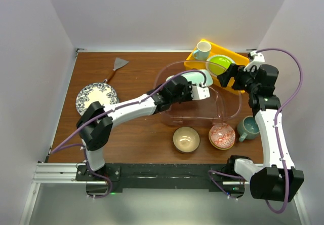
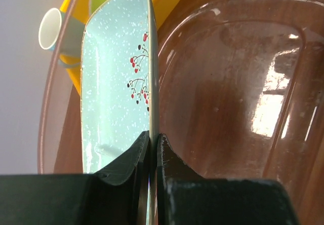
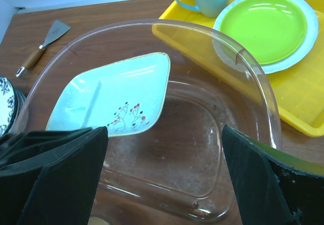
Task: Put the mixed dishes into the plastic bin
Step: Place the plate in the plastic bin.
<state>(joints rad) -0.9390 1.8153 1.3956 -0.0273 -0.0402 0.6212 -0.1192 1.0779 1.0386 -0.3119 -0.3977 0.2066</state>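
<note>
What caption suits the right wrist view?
Open right gripper frames the berry plate, pinched by the left gripper, tilted over the clear bin.

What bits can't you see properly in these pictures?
- Top view: the left gripper covers most of the fruit plate that it pinches.
- Top view: the right arm hides one side of the grey-teal mug.
- Right wrist view: the blue floral plate is cut off by the left edge, so only a sliver shows.
</note>
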